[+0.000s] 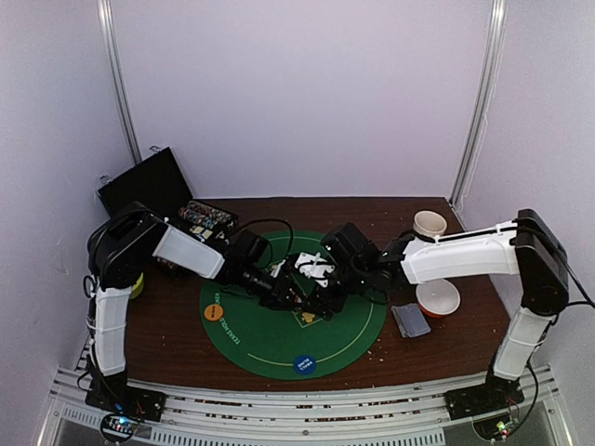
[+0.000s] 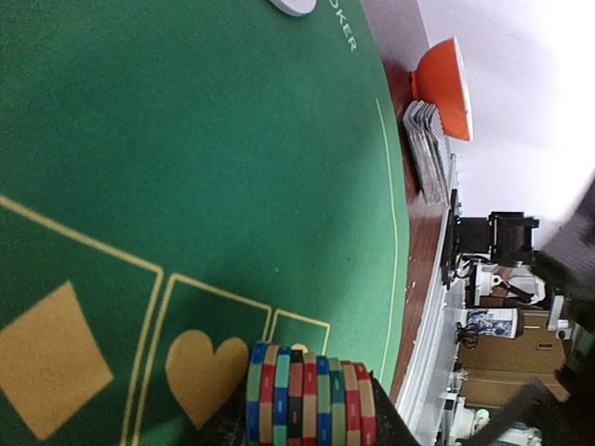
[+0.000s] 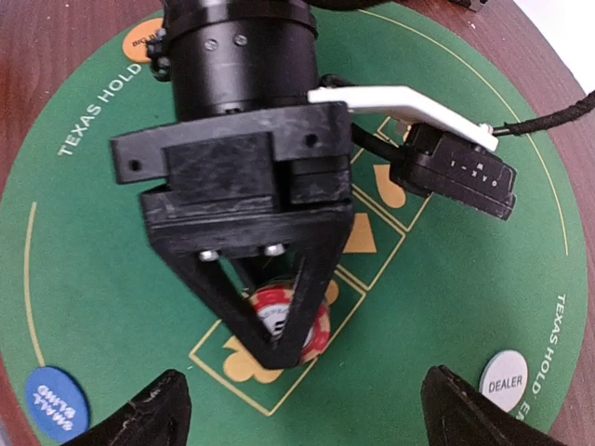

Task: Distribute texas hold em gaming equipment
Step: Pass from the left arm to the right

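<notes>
Top view: orange disc (image 1: 213, 311) and blue disc (image 1: 304, 364) are sitting on the mat (image 1: 270, 344), cards (image 1: 410, 320) lying undealt on the surface (image 1: 167, 344). Left wrist: left pincer (image 2: 311, 429) is pinching a chip stack (image 2: 311, 395) over the mat. Right wrist: right pincer (image 3: 302, 409) is hanging spread and empty, so I'm guessing most dealing is left

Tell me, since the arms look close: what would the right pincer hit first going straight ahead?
Probably the left pincer, shut on the chips, before the mat; depth is unclear.
</notes>
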You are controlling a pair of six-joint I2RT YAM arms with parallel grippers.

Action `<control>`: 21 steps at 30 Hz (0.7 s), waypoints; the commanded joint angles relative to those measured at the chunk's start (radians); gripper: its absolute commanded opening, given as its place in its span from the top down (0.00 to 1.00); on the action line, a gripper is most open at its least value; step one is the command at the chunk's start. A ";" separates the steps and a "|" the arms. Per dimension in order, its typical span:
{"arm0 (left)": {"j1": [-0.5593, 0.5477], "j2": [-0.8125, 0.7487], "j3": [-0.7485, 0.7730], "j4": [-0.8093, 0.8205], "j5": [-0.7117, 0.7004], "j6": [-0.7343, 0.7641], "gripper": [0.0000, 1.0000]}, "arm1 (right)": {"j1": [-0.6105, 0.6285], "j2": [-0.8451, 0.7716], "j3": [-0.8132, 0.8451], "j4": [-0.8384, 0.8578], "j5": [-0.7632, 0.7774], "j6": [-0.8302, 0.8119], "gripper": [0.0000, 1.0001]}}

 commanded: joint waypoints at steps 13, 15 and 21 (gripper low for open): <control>0.019 0.090 -0.029 0.155 0.033 -0.099 1.00 | -0.074 0.188 -0.100 0.375 -0.214 -0.272 0.20; 0.020 0.098 -0.027 0.158 0.036 -0.099 1.00 | -0.075 0.201 -0.106 0.426 -0.189 -0.266 0.25; 0.023 0.104 -0.027 0.162 0.036 -0.099 1.00 | -0.078 0.245 -0.094 0.444 -0.155 -0.271 0.49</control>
